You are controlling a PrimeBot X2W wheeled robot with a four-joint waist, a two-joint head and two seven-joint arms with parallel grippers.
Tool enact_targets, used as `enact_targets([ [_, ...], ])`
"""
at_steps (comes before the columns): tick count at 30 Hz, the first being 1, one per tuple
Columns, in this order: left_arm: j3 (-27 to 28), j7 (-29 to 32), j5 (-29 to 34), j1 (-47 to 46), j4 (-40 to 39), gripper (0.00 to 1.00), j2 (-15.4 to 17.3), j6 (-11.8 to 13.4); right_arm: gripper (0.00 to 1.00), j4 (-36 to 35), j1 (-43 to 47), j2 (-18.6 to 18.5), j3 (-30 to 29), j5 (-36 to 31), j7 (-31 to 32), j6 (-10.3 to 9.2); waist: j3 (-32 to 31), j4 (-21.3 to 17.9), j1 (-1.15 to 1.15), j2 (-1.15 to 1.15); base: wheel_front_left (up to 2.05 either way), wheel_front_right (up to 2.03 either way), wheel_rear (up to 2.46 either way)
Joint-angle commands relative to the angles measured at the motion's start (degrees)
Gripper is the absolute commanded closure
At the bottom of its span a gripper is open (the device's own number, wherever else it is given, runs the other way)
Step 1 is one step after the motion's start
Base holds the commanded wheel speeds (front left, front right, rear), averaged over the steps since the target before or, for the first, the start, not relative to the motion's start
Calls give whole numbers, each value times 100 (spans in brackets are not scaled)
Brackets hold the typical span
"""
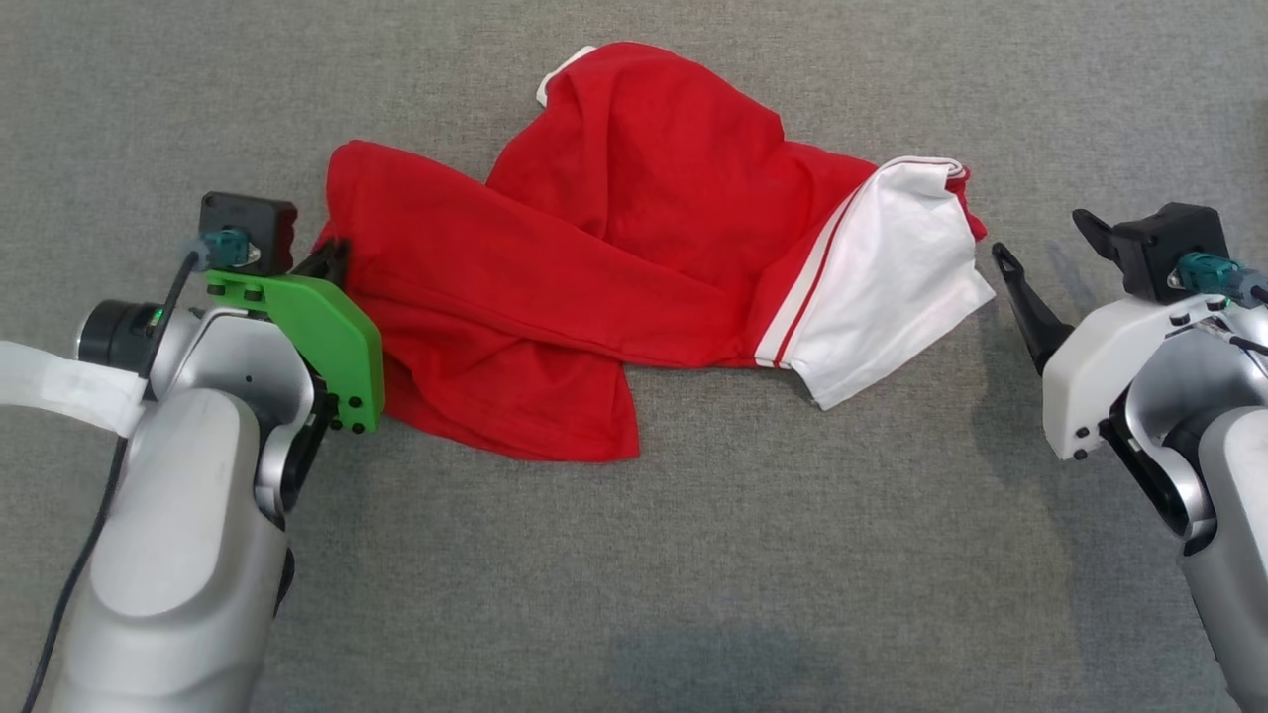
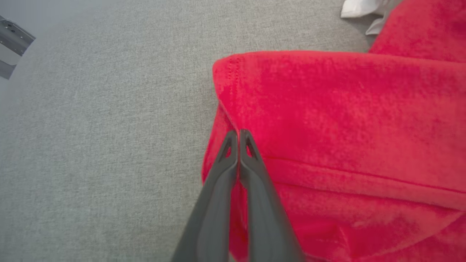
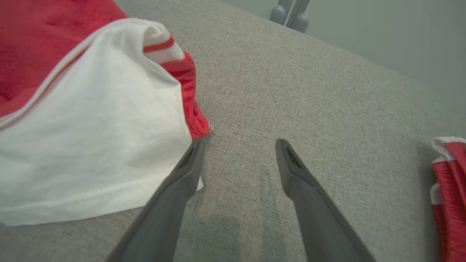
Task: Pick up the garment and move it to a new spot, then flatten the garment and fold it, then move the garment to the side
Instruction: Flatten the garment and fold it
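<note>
On the grey fabric surface [image 1: 693, 594], the red-and-white garment [image 1: 634, 267] lies crumpled. The left gripper [image 2: 238, 133] pinches its red edge, 2 fingers pressed together; the right gripper [image 3: 239, 142] stands spread just beside its white end.

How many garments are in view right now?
2: crumpled red garment, central in head view; a red-and-white piece at the right wrist view's right edge, mostly cut off.

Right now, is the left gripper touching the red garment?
Touching. In the left wrist view the left gripper has its fingers closed together on the garment, their tips pinching a ridge of red cloth at its edge.
</note>
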Motion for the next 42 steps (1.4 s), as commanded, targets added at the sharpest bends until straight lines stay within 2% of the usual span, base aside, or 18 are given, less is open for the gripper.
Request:
enact_targets([
  [1, -59, -4, -14, 125, -92, 100, -81, 68, 0, -59, 146, -66, -57, 13, -88, -5, 15, 50, 0, 0, 0, 0, 0],
  [12, -221, -162, -130, 359, -144, 100, -333, 101, 0, -126, 486, -5, -140, -63, -454, -5, 23, 169, 0, 0, 0, 0, 0],
  [26, -277, -311, -192, 162, -64, 100, -377, 156, 0, 313, 192, 66, 104, 122, -7, -5, 158, 219, 0, 0, 0, 0, 0],
  [27, -277, -323, -200, 161, -66, 100, -389, 158, 17, 359, 151, 81, 124, 162, 25, -5, 177, 230, 0, 0, 0, 0, 0],
  [28, -281, -344, -214, 172, -55, 100, -405, 156, 54, 397, 126, 93, 137, 182, 66, -5, 186, 245, 0, 0, 0, 0, 0],
  [29, -290, -351, -223, 188, -41, 100, -420, 161, 80, 442, 115, 123, 136, 218, 126, -5, 189, 259, 0, 0, 0, 0, 0],
  [30, -295, -362, -241, 211, -30, 100, -437, 163, 100, 483, 126, 147, 133, 252, 207, -5, 189, 272, 0, 0, 0, 0, 0],
  [35, -246, -468, -366, 334, -28, 100, -499, 185, 100, 419, 330, 160, -58, 342, 416, -9, 128, 305, 0, 0, 0, 0, 0],
  [42, 160, -634, -793, 373, -321, 100, -572, 294, 100, -224, 424, 447, -566, 716, 177, -7, -109, 206, 0, 0, 0, 0, 0],
])
